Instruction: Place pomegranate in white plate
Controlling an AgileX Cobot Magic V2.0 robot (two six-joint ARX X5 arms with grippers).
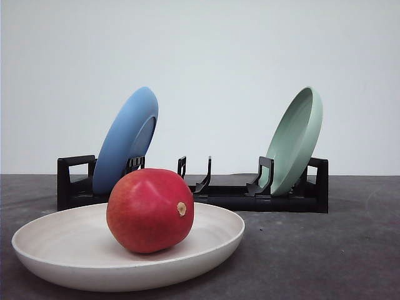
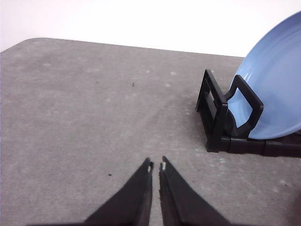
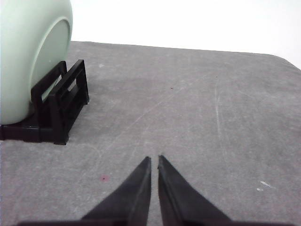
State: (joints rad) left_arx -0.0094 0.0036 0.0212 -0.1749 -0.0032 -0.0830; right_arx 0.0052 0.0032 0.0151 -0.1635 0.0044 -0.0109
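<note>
The red pomegranate [image 1: 150,210] rests inside the white plate [image 1: 56,240] at the table's front left, its tan stem nub facing right. Nothing touches it. My left gripper [image 2: 156,166] is shut with nothing between its black fingertips, hovering over bare grey table to the left of the rack's blue-plate end. My right gripper [image 3: 154,160] is also shut and empty, above bare table to the right of the rack's green-plate end.
A black dish rack [image 1: 225,190] stands behind the white plate. A blue plate [image 1: 127,139] leans in its left end [image 2: 225,117] and a pale green plate [image 1: 295,139] in its right end [image 3: 61,103]. Grey table surface stretches around both grippers.
</note>
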